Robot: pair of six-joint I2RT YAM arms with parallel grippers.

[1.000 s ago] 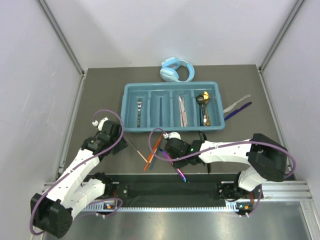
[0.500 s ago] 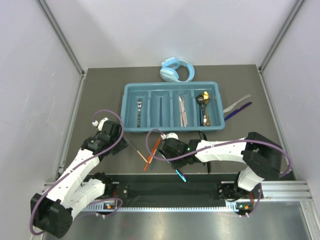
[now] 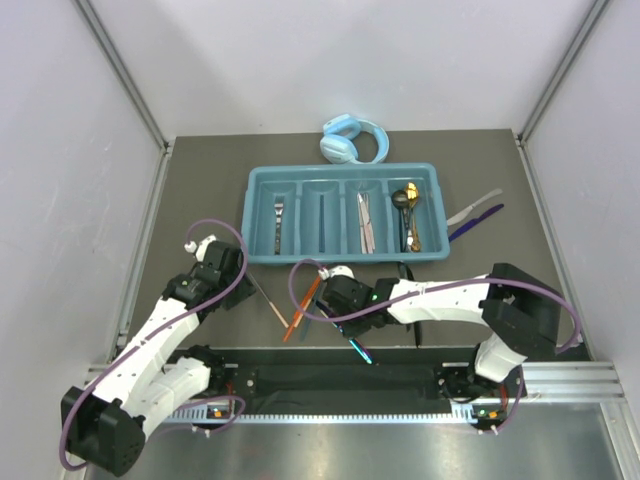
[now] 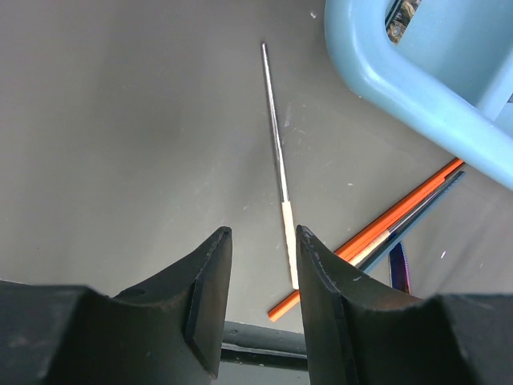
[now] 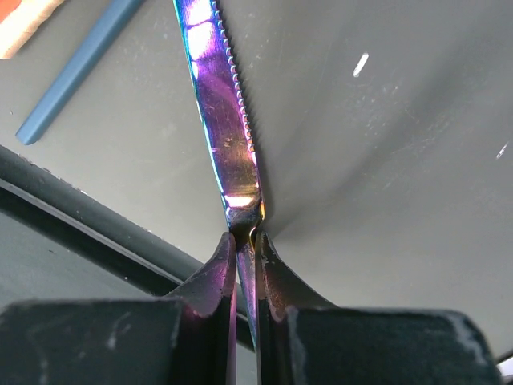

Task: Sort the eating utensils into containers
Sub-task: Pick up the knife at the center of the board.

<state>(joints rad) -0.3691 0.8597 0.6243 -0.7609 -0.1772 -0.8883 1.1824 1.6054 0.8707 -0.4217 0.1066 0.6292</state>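
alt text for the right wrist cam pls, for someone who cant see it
The right claw is shut on a purple knife, whose serrated iridescent blade runs up and away over the dark table. A slim blue stick lies at the upper left, and a black rail crosses the lower left.

Only one corner of the teal cutlery tray [image 4: 417,84] shows in the left wrist view. The rest runs off the top and right edges, and the dark shape [image 4: 401,18] inside it is too small to identify. The orange chopstick [image 4: 377,228] ends at the tray's rim; whether it passes underneath is unclear. In the right wrist view the purple knife [image 5: 220,104] runs off the top edge, its handle buried between the right claw [image 5: 244,237] fingers. From above, the right arm [image 3: 440,295] in front of the tray covers only the middle of that knife.
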